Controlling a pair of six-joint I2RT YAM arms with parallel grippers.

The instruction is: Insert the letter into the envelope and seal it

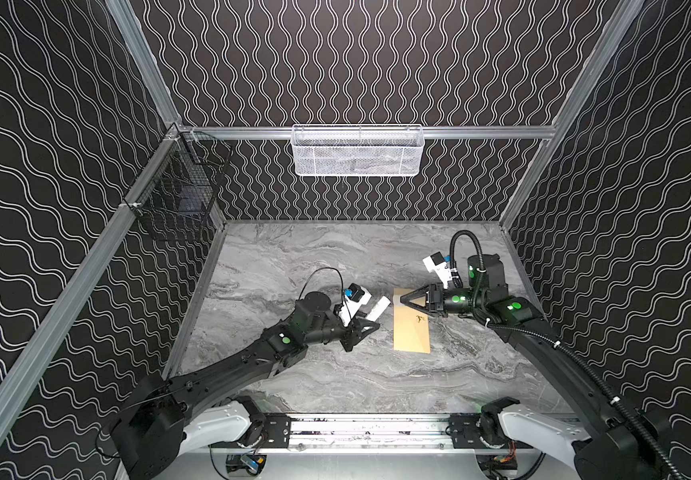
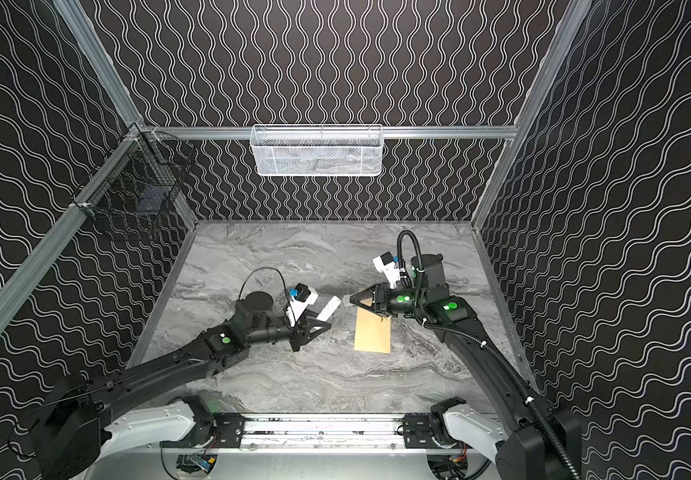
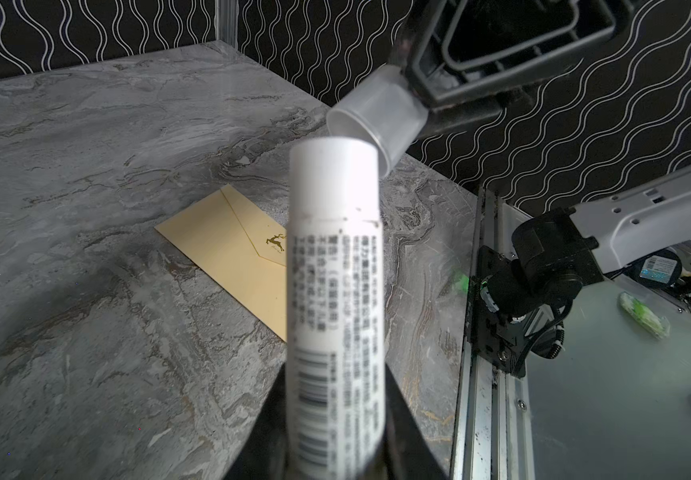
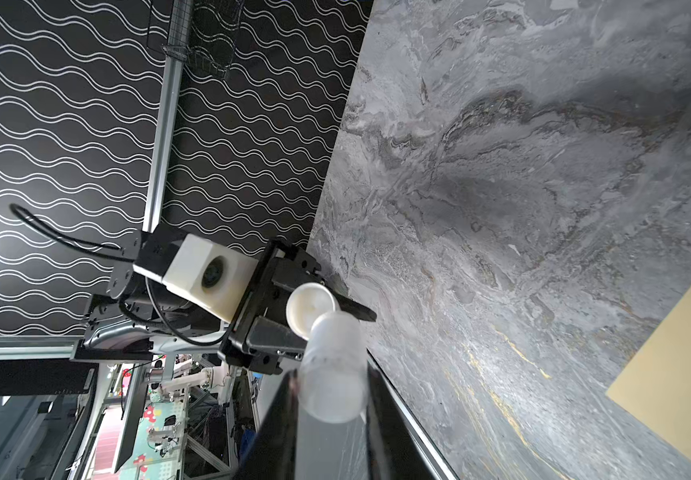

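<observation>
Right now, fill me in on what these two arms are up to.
The left gripper holds a white glue stick by its lower end. The right gripper holds its clear cap, which is off the stick and close to its tip. Both are raised above the marble table. The tan envelope lies flat, flap folded down, gold mark up. No letter is in view, and I cannot tell whether the flap is glued.

Light: bright and even, from above; the grey marble-patterned tabletop [image 1: 335,257] is well lit, the black wavy-lined walls [image 1: 44,166] darker.
Shadows: one soft, diffuse patch on the tabletop beyond the right gripper [image 1: 402,300].
Blur: the white cylindrical printed tube [image 3: 335,291] in the left gripper [image 1: 370,327] is out of focus; the translucent plastic cap [image 4: 333,374] at the right gripper is hazy.
Edges: wide-angle stretch toward the corners in both top views.
</observation>
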